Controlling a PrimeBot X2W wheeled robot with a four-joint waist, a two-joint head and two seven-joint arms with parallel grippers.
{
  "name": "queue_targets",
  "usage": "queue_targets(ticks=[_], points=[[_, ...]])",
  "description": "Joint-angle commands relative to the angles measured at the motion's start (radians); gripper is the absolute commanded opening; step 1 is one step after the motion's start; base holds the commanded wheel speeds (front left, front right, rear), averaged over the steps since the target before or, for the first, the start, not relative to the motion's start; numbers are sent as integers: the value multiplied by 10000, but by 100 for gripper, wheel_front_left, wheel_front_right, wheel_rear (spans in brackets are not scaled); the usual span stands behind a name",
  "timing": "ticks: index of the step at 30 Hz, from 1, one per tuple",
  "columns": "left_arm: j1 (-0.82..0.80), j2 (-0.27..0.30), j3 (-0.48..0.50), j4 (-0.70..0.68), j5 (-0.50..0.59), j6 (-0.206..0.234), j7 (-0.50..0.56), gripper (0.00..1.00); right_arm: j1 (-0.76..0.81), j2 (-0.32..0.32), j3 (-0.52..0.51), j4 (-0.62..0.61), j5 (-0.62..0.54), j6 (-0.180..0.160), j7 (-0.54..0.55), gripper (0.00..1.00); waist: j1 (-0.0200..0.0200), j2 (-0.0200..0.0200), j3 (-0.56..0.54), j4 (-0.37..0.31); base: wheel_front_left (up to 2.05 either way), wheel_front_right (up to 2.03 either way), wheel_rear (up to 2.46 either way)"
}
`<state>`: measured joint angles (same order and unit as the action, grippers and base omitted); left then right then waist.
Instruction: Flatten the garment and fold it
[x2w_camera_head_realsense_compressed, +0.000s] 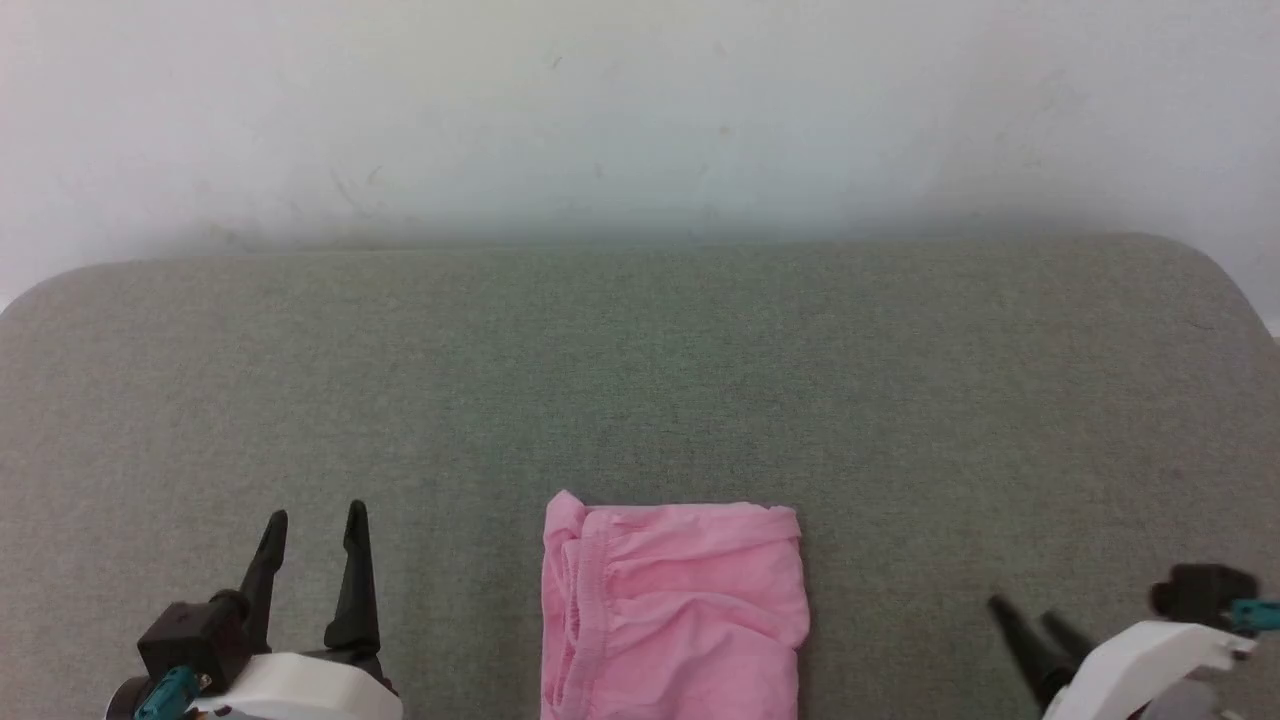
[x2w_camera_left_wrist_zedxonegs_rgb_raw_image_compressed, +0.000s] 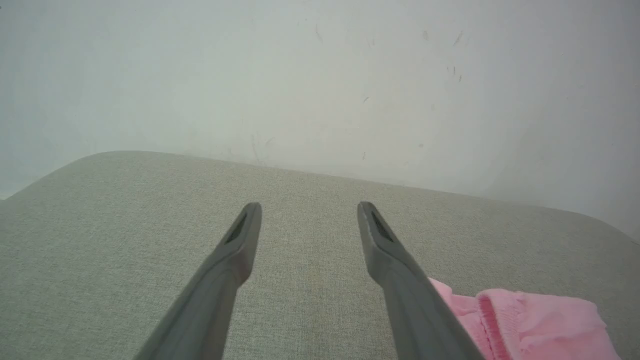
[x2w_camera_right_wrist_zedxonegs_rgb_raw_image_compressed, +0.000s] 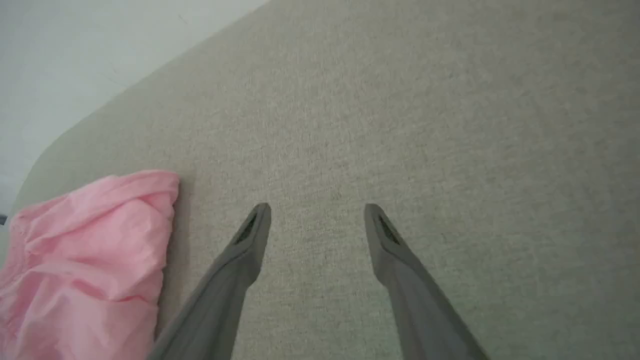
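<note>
The pink garment (x2w_camera_head_realsense_compressed: 672, 610) lay in a compact, rumpled rectangle at the near middle of the grey surface (x2w_camera_head_realsense_compressed: 640, 380), the left end effector (x2w_camera_head_realsense_compressed: 317, 512) and right end effector (x2w_camera_head_realsense_compressed: 1020, 610) both spread open, empty, clear of it on either side; finishing probably called for gentle flattening without disturbing the folds.

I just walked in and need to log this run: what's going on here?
A two-armed robot is working on a pink garment on a grey fabric surface. The garment lies in a compact, roughly rectangular shape, apparently folded. Neither gripper holds it: the left gripper and right gripper are open, one on each side, clear of the cloth.
</note>
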<state>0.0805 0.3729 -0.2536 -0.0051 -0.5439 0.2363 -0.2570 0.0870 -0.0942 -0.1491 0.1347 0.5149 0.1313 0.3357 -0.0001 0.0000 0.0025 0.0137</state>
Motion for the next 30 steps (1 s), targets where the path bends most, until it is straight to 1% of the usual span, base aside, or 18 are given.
queue_targets(ticks=[1, 5, 7, 9, 12, 15, 18, 20, 21, 22, 23, 24, 27, 30], points=[[33, -65, 116, 42, 135, -135, -45, 100, -33, 43, 256, 305, 756, -6, 910, 100, 1, 0, 61, 93, 0, 0, 0], [-19, -173, 237, 84, 244, -304, -46, 100, -243, 279, 629, 1023, 2981, -6, 2751, 100, 1, 0, 108, 244, 0, 0, 0], [-54, -225, 284, 109, 297, -416, -46, 100, -395, 368, 871, 1391, 4074, -6, 3410, 100, 1, 0, 140, 331, 0, 0, 0], [-111, -293, 357, 73, 390, -554, -46, 100, -612, 418, 965, 1809, 5228, -6, 3782, 100, 1, 0, 153, 412, 0, 0, 0], [-133, -402, 478, 97, 522, -765, -46, 100, -1021, 433, 1581, 2470, 6772, -6, 3700, 100, 1, 0, 200, 535, 0, 0, 0], [-174, -522, 574, 166, 656, -935, -46, 100, -1487, 436, 2376, 3068, 7772, -6, 3250, 100, 1, 0, 259, 645, 0, 0, 0], [-232, -629, 645, 252, 779, -1066, -47, 100, -1952, 437, 3037, 3609, 8273, -6, 2751, 100, 1, 0, 305, 735, 0, 0, 0], [-257, -692, 697, 303, 852, -1135, -47, 100, -2221, 438, 3409, 3894, 8243, -6, 2441, 100, 1, 0, 322, 780, 0, 0, 0], [-257, -692, 697, 303, 852, -1135, -47, 100, -2221, 438, 3409, 3894, 8243, -6, 2441, 100, 1, 0, 322, 780, 0, 0, 0], [-262, -723, 721, 328, 888, -1163, -47, 100, -2330, 438, 3543, 4017, 8264, -6, 2300, 39, 1, 0, 324, 798, 0, 0, 0], [-262, -752, 750, 350, 922, -1184, -47, 100, -2431, 438, 3684, 4102, 8224, -6, 2189, 6, 1, 0, 322, 806, 0, 0, 0], [-250, -784, 777, 363, 963, -1196, -47, 100, -2518, 438, 3814, 4161, 8141, -6, 2082, 0, 1, 0, 312, 808, 0, 0, 0], [-185, -865, 859, 398, 1061, -1228, -47, 100, -2689, 394, 4140, 4175, 7849, -6, 1838, 0, 1, 0, 260, 776, 0, 0, 0], [-119, -909, 946, 447, 1111, -1280, -47, 100, -2769, 162, 4494, 3954, 7447, -6, 1642, 0, 1, 0, 154, 684, 0, 0, 0]])
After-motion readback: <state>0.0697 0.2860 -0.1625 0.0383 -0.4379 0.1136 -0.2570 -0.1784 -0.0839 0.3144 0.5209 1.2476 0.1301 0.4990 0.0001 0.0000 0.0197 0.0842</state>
